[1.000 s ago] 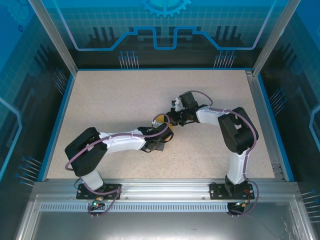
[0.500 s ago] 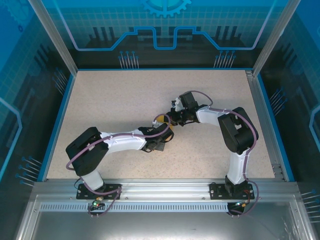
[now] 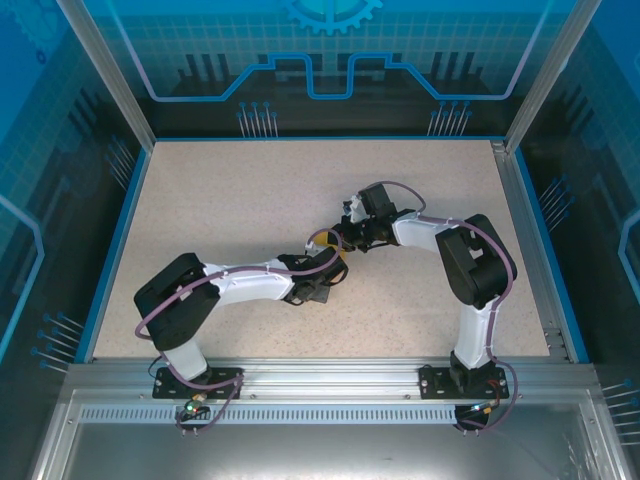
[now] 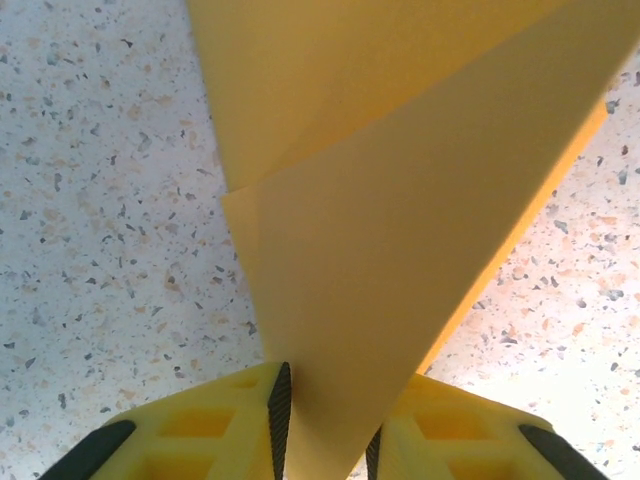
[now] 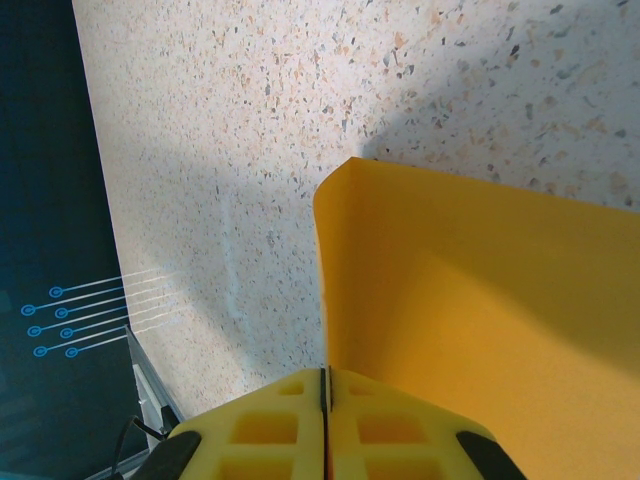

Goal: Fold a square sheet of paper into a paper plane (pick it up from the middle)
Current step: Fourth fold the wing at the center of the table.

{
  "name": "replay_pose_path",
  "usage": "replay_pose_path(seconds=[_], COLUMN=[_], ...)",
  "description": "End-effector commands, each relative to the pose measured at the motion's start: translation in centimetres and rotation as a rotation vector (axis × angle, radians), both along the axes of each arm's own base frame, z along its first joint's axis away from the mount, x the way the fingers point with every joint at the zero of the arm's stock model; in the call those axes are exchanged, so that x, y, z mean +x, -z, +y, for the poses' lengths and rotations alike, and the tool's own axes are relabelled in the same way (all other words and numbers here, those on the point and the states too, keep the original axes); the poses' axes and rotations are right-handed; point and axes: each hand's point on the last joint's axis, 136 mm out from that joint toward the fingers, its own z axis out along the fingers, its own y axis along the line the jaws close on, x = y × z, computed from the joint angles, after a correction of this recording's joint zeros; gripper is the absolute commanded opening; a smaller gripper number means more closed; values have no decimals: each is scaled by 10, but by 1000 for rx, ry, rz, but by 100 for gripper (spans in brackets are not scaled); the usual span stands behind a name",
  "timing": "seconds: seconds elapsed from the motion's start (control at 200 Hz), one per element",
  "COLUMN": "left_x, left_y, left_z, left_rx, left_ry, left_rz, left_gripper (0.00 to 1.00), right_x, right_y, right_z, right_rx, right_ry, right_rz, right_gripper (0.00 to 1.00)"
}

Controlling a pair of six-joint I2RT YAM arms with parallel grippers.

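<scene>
Tightly, both jaws on folded paper (image 4: 400,250).

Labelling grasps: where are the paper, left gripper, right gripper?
paper (image 4: 400,230), left wrist view, front flap.
left gripper (image 4: 325,425), left wrist view, between fingertips.
right gripper (image 5: 324,385), right wrist view, between fingertips.

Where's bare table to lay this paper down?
Free: the far strip of the speckled beige table along the back blue rim, and the far-left corner. Crowded: mid-table, where the left arm and right arm meet at the folded orange-yellow paper sheet.
</scene>
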Motion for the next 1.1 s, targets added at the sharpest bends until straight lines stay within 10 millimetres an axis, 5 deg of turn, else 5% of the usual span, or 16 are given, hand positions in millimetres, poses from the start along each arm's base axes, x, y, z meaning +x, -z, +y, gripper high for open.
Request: replay_pose_path(seconds=[0.0,0.5,0.835,1.09], left_x=[-3,0,1,0], left_y=[7,3,-4,-7], left_z=[4,-8,-24,-23], left_rx=[26,-9,-230,-418], left_ry=[2,47,86,67], left_rz=[8,4,35,76], left_gripper=[26,13,5,5], right_x=[4,3,0,-19], right_y=[-6,-7,-33,-44], right_z=[-1,-4,-60,-70], right_rx=[8,-9,-98,-95], right_ry=[5,9,140,129], right_rz=[0,-5,-110,-130], right_gripper=[7,9,36,39])
